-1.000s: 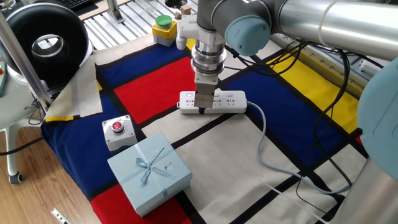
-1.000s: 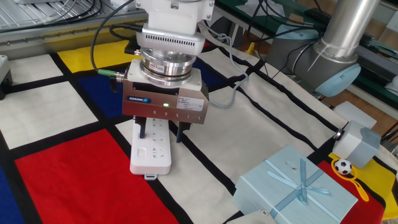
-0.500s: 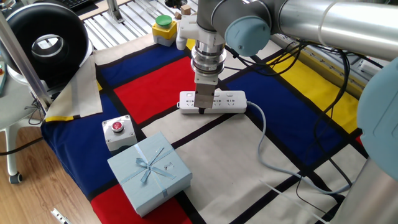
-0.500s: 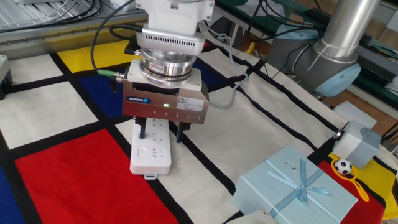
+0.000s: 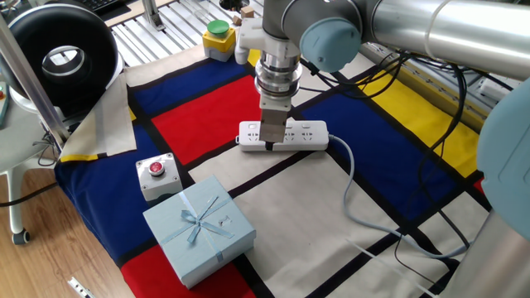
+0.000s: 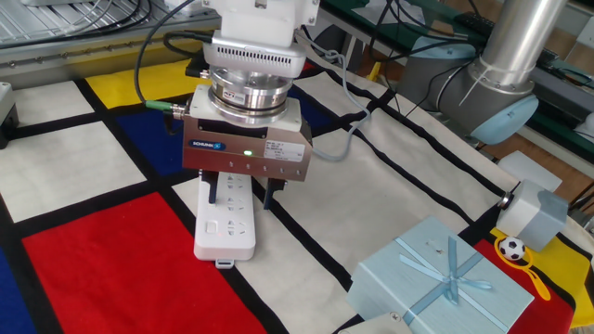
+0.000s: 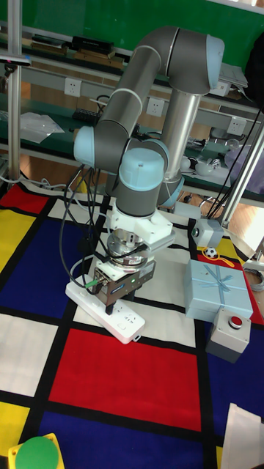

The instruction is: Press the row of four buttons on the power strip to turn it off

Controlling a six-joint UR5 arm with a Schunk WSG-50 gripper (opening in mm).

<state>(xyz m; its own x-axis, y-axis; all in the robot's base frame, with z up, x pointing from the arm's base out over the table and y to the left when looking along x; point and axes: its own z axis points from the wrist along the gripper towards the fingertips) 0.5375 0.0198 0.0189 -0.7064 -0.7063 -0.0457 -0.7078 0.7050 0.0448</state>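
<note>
I see the gripper [image 5: 269, 146] directly over the power strip [image 5: 306, 132], with the gift box [image 5: 199, 228] and button box [image 5: 156, 176] nearer the table's front edge.

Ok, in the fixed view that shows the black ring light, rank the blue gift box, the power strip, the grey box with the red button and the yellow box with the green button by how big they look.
1. Blue gift box, clearly largest, though nearest the camera.
2. Power strip, partly hidden by the hand.
3. Grey box with the red button.
4. Yellow box with the green button, only slightly smaller and farther away, so unsure.

A cloth [image 5: 207, 116] of red, blue, yellow and white blocks with black lines covered the table. Wood floor [image 5: 50, 265] showed past its left edge. Behind stood a green wall [image 7: 88, 18] and cluttered shelves [image 7: 51, 66].
</note>
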